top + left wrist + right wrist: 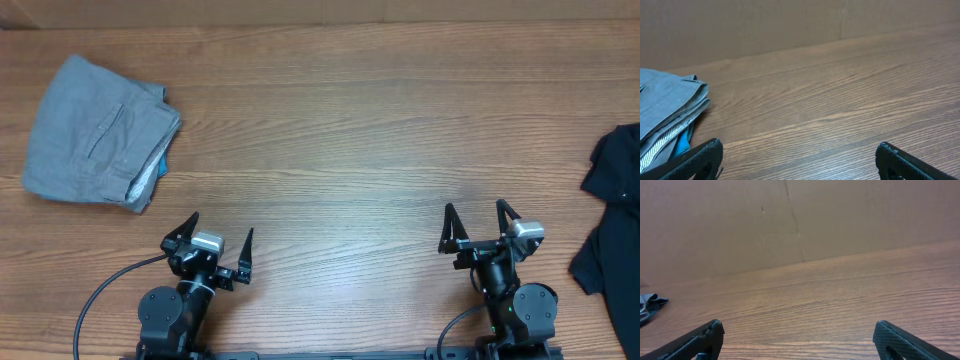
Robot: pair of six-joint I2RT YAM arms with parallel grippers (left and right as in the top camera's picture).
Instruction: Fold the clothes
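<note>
Though crumpled, clothes far R.

The left arm and right arm are black, each with a round joint housing and a pale grey camera block at the wrist. The left gripper and right gripper have slim black fingers that taper to points and look finely textured up close. A black cable curves from the left arm's base, and a small green light shows on the right arm.

Black two-finger left gripper and black two-finger right gripper are pointing forward, jaws standing wide apart.
</note>
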